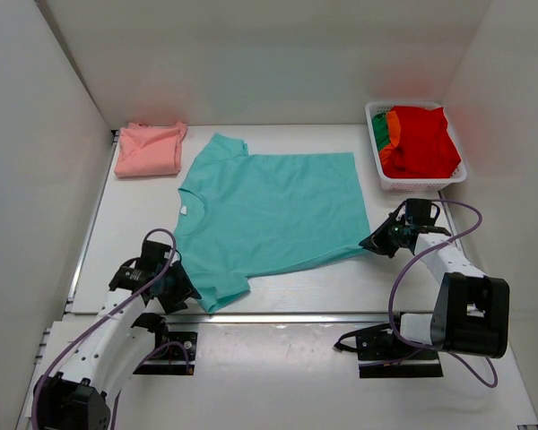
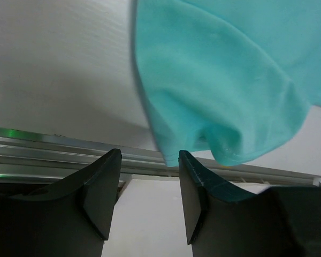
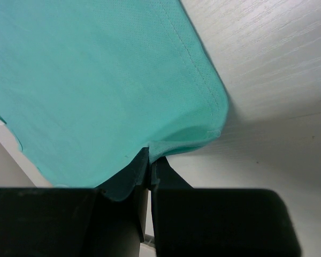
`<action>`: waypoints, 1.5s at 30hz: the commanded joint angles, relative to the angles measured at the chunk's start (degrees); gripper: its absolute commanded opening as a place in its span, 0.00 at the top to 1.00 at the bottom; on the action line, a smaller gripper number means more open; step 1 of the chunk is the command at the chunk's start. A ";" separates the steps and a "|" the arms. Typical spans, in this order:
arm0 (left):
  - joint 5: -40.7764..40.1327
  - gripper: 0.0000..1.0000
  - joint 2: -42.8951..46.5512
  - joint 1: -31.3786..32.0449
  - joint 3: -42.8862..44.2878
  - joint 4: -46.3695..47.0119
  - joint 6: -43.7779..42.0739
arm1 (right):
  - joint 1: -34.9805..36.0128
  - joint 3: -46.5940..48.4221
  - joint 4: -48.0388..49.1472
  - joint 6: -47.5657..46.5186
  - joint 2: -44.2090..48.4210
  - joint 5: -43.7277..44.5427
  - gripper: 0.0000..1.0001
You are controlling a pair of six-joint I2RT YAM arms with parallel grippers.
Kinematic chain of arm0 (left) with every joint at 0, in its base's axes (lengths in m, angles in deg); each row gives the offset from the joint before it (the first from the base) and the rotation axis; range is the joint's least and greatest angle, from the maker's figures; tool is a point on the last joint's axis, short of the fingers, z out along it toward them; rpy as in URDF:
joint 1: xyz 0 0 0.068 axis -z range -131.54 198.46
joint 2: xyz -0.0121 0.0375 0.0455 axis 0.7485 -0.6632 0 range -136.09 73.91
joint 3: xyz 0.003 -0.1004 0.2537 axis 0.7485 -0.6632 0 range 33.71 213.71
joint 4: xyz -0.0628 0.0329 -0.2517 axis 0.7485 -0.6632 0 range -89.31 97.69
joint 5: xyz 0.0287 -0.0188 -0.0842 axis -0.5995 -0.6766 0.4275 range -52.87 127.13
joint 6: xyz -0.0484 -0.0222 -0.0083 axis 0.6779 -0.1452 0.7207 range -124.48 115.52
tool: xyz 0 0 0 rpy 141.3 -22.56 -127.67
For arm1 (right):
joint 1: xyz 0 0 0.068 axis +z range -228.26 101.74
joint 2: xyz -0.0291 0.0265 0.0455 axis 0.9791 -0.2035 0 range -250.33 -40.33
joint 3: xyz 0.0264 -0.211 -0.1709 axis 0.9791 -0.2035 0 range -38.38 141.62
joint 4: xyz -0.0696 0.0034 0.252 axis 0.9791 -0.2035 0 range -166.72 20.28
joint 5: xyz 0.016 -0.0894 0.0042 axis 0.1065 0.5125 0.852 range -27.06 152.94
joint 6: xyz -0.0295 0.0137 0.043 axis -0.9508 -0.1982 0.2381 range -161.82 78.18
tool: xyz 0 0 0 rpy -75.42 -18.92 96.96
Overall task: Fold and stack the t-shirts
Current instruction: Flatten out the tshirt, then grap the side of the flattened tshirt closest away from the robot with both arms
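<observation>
A: Entry one, teal shirt (image 1: 269,210): location?

B: Spread flat mid-tabletop (image 1: 341,291), collar left, hem right. Pink shirt (image 1: 149,149) folded at far left, near the teal shirt's far sleeve but apart from it. Red shirt (image 1: 421,143) heaped in the basket (image 1: 374,109), green shirt (image 1: 379,133) beside it.

A: Entry two, right end effector (image 1: 377,242)?

B: Fingers pressed together on the near hem corner (image 1: 357,240). Only a thin lip of cloth sits between them.

A: Entry three, left end effector (image 1: 175,285)?

B: Fingers well parted, holding nothing. The near sleeve (image 1: 220,291) lies just at one finger's tip, not between the two.

A: Hazards?

B: One: the hem pinch is thin and likely to slip out if pulled against cloth dragging on the tabletop. Two: the left side is unheld, so a lift from the right alone would probably skew and bunch the shirt rather than fold it. Three: the left, closing where it stands, may miss the sleeve or nip a single rumpled layer, giving a crooked fold. Four: a wide sweep toward the far left could nudge the pink shirt.
</observation>
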 commanded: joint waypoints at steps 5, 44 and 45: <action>-1.44 0.44 -0.67 0.34 -2.51 3.48 2.98 | 0.58 1.85 0.38 -0.44 0.11 0.68 1.00; -7.59 1.00 -37.39 -5.90 36.68 15.36 5.01 | -5.39 16.26 1.43 2.72 -13.33 -9.43 1.00; -8.20 1.00 -37.93 -6.08 37.90 15.71 4.84 | -5.48 18.00 1.26 2.29 -14.30 -9.51 1.00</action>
